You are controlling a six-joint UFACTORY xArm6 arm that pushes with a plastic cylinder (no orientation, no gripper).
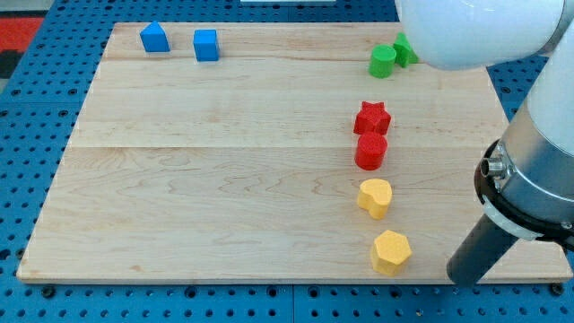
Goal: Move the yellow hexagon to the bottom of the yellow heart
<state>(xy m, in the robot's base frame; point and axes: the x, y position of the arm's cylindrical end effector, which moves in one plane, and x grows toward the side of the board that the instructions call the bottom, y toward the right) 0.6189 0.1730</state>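
One pale wooden board [224, 179] rests on blue pegboard [27, 117].

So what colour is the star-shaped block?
Red: the star shows best in the camera view, the only one.

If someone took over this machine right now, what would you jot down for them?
My tip: at the board's bottom right edge, to the view's right of the yellow hexagon block, apart from it.
The yellow heart block lies just above the hexagon, a small gap between them.
Done: the hexagon already sits below the heart, slightly to the view's right.
Left: probably only a small nudge toward the view's left, if any.
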